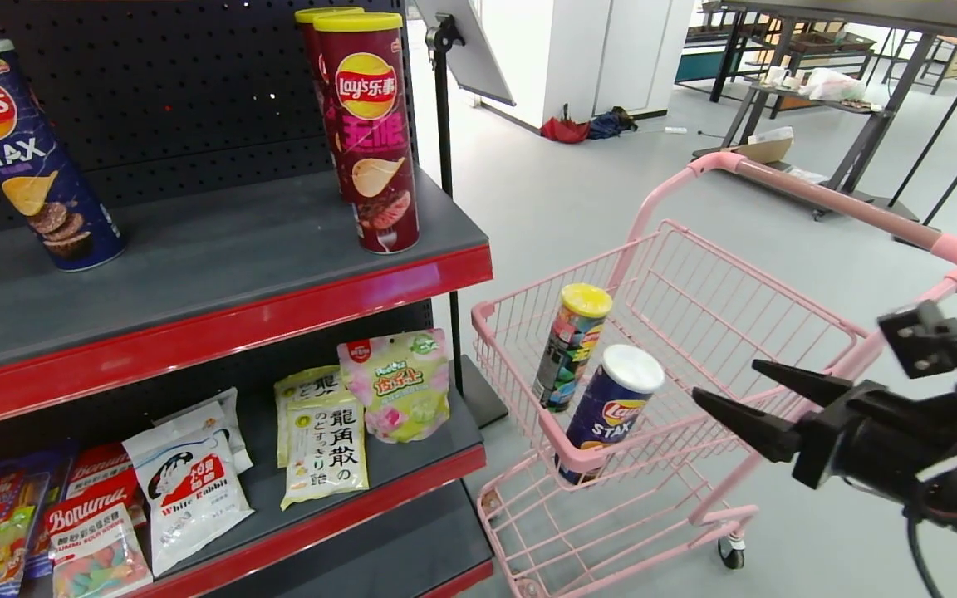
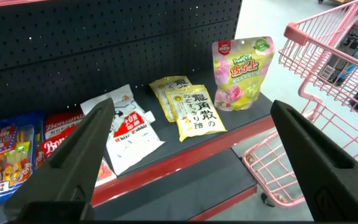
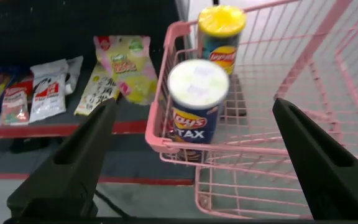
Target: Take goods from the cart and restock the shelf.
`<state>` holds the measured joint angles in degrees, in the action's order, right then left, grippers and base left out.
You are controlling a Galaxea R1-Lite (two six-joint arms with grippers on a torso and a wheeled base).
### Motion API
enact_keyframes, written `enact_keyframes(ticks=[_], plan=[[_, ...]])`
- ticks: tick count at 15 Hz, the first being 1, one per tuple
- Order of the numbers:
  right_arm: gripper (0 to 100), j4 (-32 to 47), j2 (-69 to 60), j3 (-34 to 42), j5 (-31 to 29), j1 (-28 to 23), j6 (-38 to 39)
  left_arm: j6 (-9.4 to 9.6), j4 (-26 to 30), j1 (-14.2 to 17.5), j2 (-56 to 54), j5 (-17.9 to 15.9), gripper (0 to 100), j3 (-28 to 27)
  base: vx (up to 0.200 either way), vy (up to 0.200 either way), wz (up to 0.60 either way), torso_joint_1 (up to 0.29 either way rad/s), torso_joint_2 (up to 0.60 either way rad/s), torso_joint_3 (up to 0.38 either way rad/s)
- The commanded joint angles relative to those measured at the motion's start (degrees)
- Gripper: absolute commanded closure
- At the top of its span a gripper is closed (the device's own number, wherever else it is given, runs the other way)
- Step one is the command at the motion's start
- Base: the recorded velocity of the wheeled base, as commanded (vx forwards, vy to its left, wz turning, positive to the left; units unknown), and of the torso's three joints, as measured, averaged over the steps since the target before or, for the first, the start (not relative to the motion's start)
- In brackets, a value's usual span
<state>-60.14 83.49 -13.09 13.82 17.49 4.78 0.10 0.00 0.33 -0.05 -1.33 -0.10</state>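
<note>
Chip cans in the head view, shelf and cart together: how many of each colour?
Blue cans: 2
Dark red cans: 2
Multicoloured can: 1
Total: 5

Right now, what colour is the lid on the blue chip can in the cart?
White lid on the blue chip can; right wrist view shows it best.

We're looking across a pale grey floor [image 1: 578, 199] to a white pillar [image 1: 566, 50]; at its foot lie red and blue bundles [image 1: 586, 127], and to its right stand black-framed tables [image 1: 827, 104].
</note>
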Motion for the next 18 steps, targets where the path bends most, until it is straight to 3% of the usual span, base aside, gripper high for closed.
enact_keyframes(ticks=[1,4,7,9,18], plan=[[0,-3.76,14.33,-1.15,1.56,1.49,0.41,-0.01,0.0,0.02,0.05,0.01,0,0.01,0.0,0.0,0.0,0.0,0.0,0.0],[0,-4.02,17.84,-3.52,1.56,1.75,0.58,-0.01,0.0,0.02,0.05,0.01,0,0.01,0.0,0.0,0.0,0.0,0.0,0.0],[0,-8.68,22.15,-3.43,1.56,1.58,0.67,-0.01,0.0,0.02,0.05,0.1,0,0.01,0.0,0.0,0.0,0.0,0.0,0.0],[0,-15.89,28.13,-3.43,1.56,1.58,0.85,0.08,0.0,0.02,0.05,0.1,0,0.01,0.0,0.0,0.0,0.0,0.0,0.0],[0,-16.33,33.49,-9.14,2.08,2.63,3.22,0.08,0.0,0.02,0.05,0.1,0,0.01,0.0,0.0,0.0,0.0,0.0,0.0]])
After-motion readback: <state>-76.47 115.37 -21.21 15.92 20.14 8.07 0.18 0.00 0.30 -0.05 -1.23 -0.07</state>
